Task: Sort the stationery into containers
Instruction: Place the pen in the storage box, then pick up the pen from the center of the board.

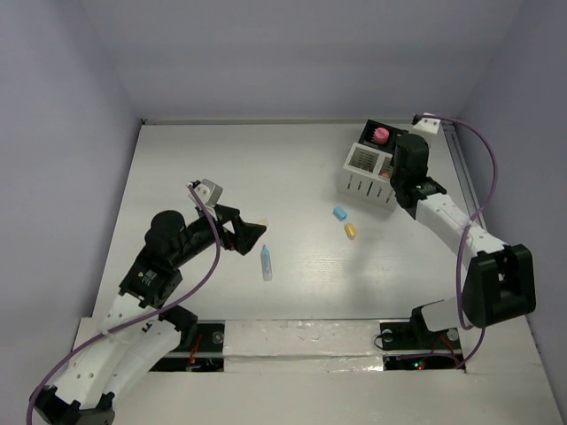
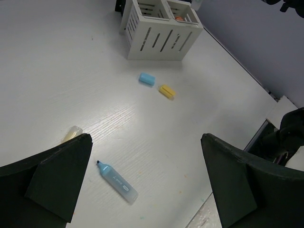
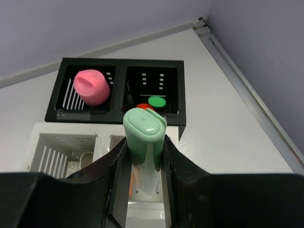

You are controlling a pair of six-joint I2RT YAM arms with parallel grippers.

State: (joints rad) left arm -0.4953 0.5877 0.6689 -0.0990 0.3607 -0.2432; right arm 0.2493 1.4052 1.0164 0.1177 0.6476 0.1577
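Note:
My right gripper [image 3: 145, 145] is shut on a pastel green pen [image 3: 144, 135] and holds it upright over the white slatted box [image 3: 47, 152], beside the black box [image 3: 118, 116]. The black box holds a pink-capped bottle [image 3: 91, 86] and green- and orange-capped highlighters [image 3: 156, 101]. In the top view the right gripper [image 1: 406, 181] hangs over the white box [image 1: 368, 173]. My left gripper [image 1: 248, 237] is open and empty above the table. A blue pen [image 2: 117, 182] lies below it, with a pale yellow piece [image 2: 72, 134] by the left finger. A blue chunk [image 2: 147, 79] and a yellow chunk [image 2: 166, 91] lie near the white box [image 2: 156, 35].
The table's right rail [image 1: 465, 177] and purple walls close in the back right corner. A taped strip [image 1: 292, 341] runs along the near edge between the arm bases.

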